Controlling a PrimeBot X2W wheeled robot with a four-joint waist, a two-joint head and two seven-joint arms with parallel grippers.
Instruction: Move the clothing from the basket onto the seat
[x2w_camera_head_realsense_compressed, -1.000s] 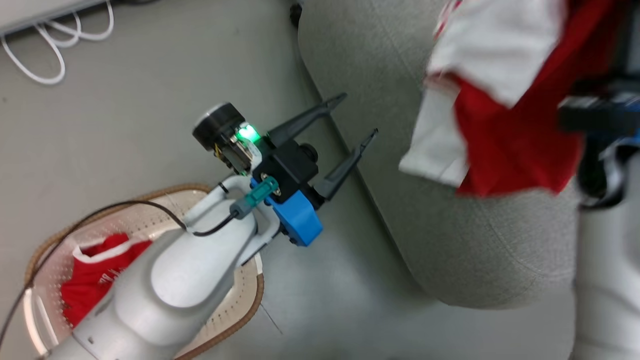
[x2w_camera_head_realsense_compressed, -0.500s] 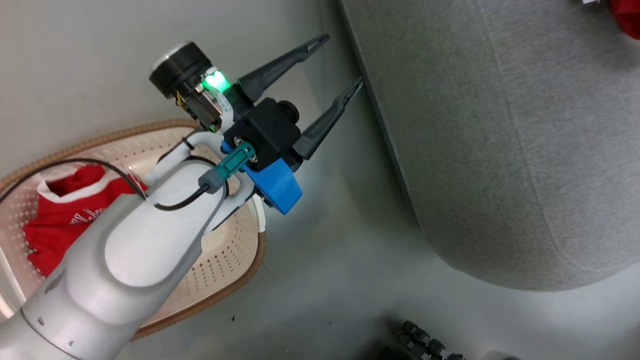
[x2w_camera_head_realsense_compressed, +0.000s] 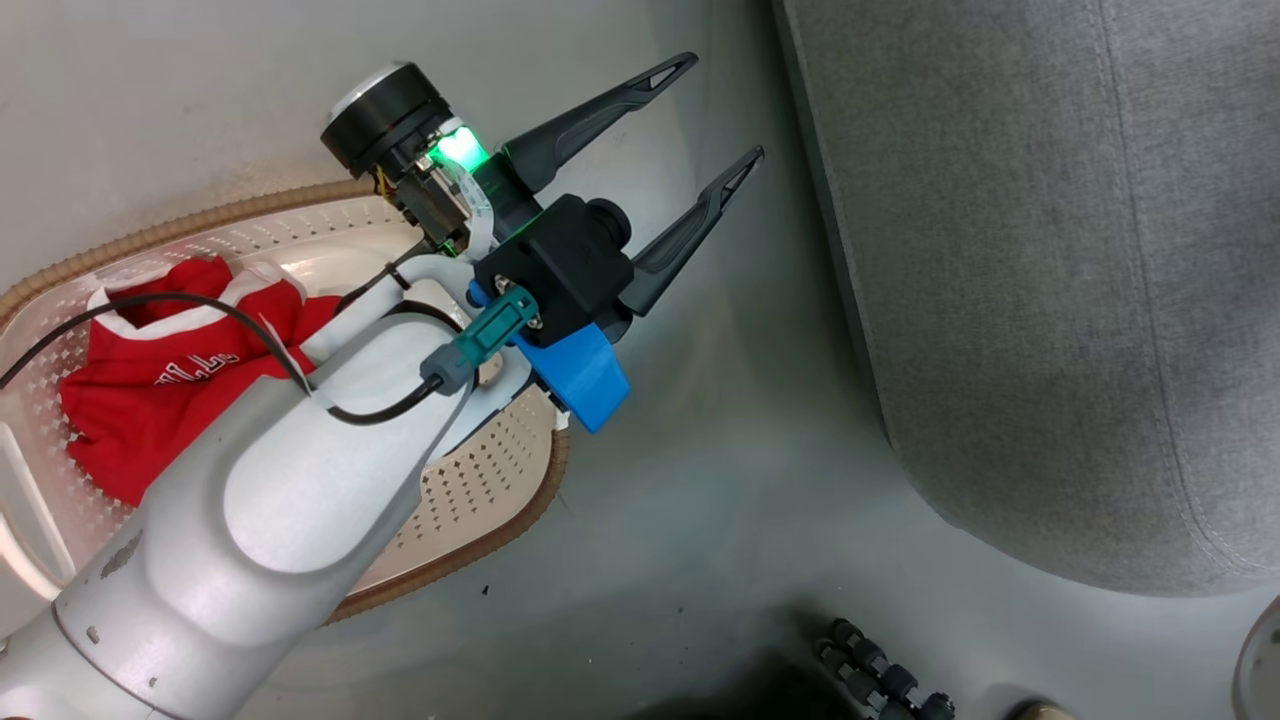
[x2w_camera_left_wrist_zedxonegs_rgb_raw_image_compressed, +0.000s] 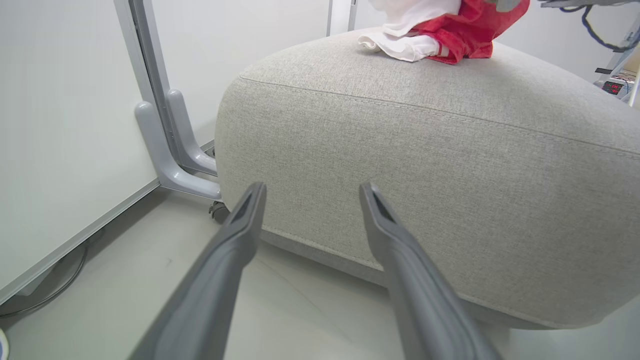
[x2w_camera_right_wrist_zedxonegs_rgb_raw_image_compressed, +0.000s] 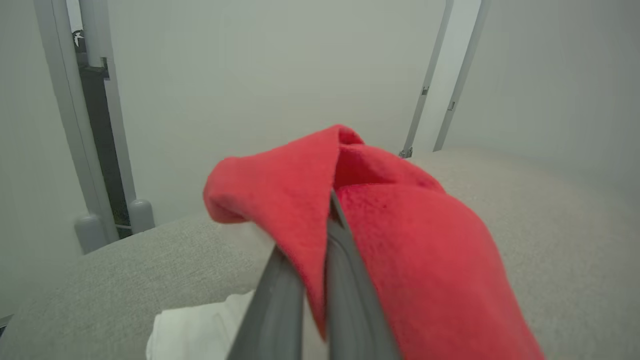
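Note:
A red garment (x2w_camera_head_realsense_compressed: 150, 400) with white trim and lettering lies in the white perforated basket (x2w_camera_head_realsense_compressed: 450, 560) at the lower left. My left gripper (x2w_camera_head_realsense_compressed: 722, 108) hangs open and empty above the floor, between the basket and the grey seat (x2w_camera_head_realsense_compressed: 1050, 300). In the left wrist view its fingers (x2w_camera_left_wrist_zedxonegs_rgb_raw_image_compressed: 250, 215) point at the seat's side (x2w_camera_left_wrist_zedxonegs_rgb_raw_image_compressed: 425, 175), and red and white clothing (x2w_camera_left_wrist_zedxonegs_rgb_raw_image_compressed: 440, 30) rests on the seat's top. My right gripper (x2w_camera_right_wrist_zedxonegs_rgb_raw_image_compressed: 325, 220) is shut on a fold of red clothing (x2w_camera_right_wrist_zedxonegs_rgb_raw_image_compressed: 425, 260) above the seat (x2w_camera_right_wrist_zedxonegs_rgb_raw_image_compressed: 550, 225). White fabric (x2w_camera_right_wrist_zedxonegs_rgb_raw_image_compressed: 200, 330) lies below it.
Grey metal frame legs (x2w_camera_left_wrist_zedxonegs_rgb_raw_image_compressed: 170, 150) stand on the floor at the seat's left end, beside a white wall panel. A cable (x2w_camera_left_wrist_zedxonegs_rgb_raw_image_compressed: 55, 285) runs along that panel's base. Dark roller-like parts (x2w_camera_head_realsense_compressed: 880, 680) show at the head view's bottom edge.
The head camera has swung, so the right gripper and its hanging garment have left the head view. The left gripper stays open, near the basket's rim.

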